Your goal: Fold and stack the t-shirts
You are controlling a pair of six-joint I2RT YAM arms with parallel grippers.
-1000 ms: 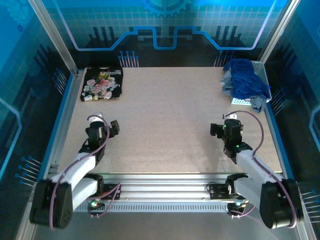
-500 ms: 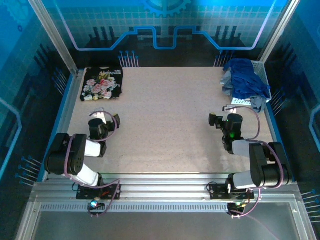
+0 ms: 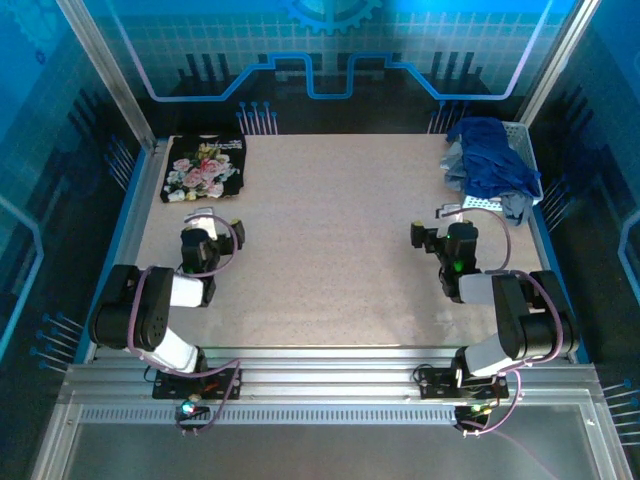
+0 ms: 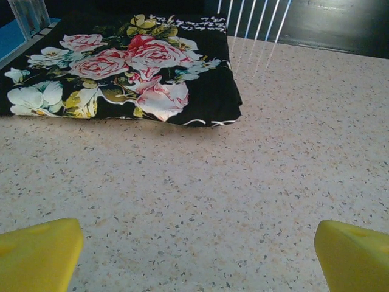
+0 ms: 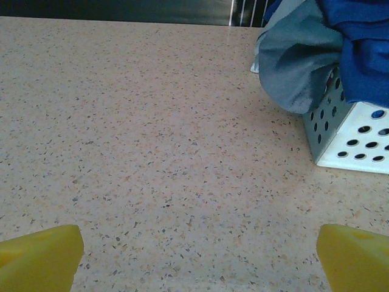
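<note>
The black shirt point(image 3: 205, 170) is seen folded into a flat rectangle at the far left corner of the table point(image 3: 330, 240), with the flower print turned up and white lettering along its far edge. In the left wrist view it is laid flat ahead of the left gripper point(image 4: 197, 258), well apart from it, with bare speckled table between. The yellow fingertips point(image 4: 36, 255) of that gripper are spread to the two lower corners of the view and held low over the table; they are released, and nothing is grasped between them

The blue shirt point(image 3: 495, 155) is heaped unfolded in and over the basket point(image 3: 525, 135) at the far right corner. The grey shirt point(image 3: 455, 170) is draped under it and hung down the basket's left side. In the right wrist view the basket's perforated white corner is shown ahead and to the right of the right gripper point(image 5: 197, 258), with grey cloth hung over it and blue cloth bunched above. The fingers point(image 5: 355, 258) of this gripper are likewise released and set wide apart, and only table is seen between them

From above, both arms are folded low with elbows drawn back toward the near edge. The left gripper is pointed toward the black shirt and the right toward the basket, and both are set apart from the shirts
</note>
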